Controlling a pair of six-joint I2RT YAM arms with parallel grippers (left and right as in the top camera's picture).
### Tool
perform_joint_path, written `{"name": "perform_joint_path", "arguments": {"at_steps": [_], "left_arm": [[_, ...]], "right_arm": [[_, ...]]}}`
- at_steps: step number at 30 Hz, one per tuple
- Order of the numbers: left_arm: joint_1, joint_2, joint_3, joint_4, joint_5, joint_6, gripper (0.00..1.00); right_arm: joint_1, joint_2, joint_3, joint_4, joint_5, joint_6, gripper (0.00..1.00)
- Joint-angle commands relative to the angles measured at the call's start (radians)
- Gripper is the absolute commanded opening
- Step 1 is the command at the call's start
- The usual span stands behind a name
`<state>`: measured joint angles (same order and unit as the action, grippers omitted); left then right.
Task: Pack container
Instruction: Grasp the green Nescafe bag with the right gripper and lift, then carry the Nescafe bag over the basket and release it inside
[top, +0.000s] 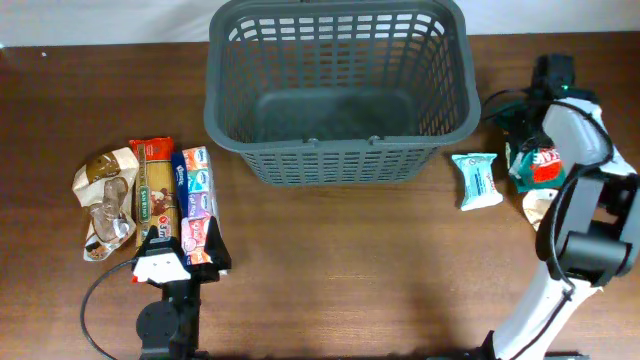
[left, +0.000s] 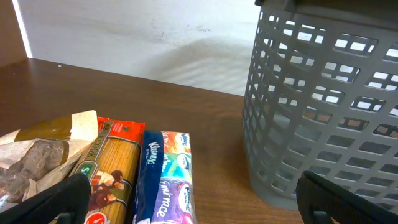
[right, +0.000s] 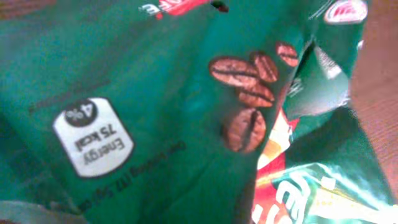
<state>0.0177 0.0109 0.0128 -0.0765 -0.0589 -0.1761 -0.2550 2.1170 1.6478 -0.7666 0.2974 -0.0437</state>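
Several packets (top: 152, 190) are lying before the spread left pincer (left: 199, 208), ready for the container (top: 340, 160); right pincer (top: 530, 150) is nosing a green packet (right: 155, 93), closure indiscernible.

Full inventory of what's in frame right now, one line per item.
basket: 1, dark grey, far centre of table, empty
brown packet: 1, brown and white, far left
pasta: 1, red and yellow, right of the brown packet
tissues: 1, blue and pink, right of the pasta
teal packet: 1, teal and white, right of the basket
green packet: 1, green with red, right edge
pale packet: 1, beige, beside the green packet, partly hidden
table: 1, brown wood
left claw: 1, black, open, over near ends of pasta and tissues
right claw: 1, mostly hidden, at the green packet; open or shut unclear
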Motion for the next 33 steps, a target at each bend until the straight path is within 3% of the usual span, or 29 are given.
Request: {"name": "perform_joint_path", "arguments": {"at_steps": [1, 7, 12, 20, 26, 33], "left_arm": [[-0.002, -0.006, -0.005, 0.000, -0.005, 0.013, 0.99], [-0.002, -0.006, -0.004, 0.000, -0.005, 0.013, 0.99], [-0.002, -0.006, -0.005, 0.000, -0.005, 0.013, 0.99], [-0.002, -0.006, -0.005, 0.000, -0.005, 0.013, 0.99], [-0.002, -0.006, -0.005, 0.000, -0.005, 0.013, 0.99], [-0.002, -0.006, -0.005, 0.000, -0.005, 0.013, 0.99]], "right_arm": [[-0.058, -0.161, 0.149, -0.063, -0.005, 0.064, 0.04], [-0.094, -0.291, 0.379, -0.210, -0.005, 0.064, 0.03], [-0.038, -0.373, 0.552, -0.338, -0.024, 0.063, 0.04], [0.274, -0.468, 0.756, -0.418, -0.190, 0.060, 0.04], [0.551, -0.394, 0.757, -0.315, -0.188, 0.055, 0.03], [0.658, -0.215, 0.757, -0.314, -0.182, 0.030, 0.04]]}}
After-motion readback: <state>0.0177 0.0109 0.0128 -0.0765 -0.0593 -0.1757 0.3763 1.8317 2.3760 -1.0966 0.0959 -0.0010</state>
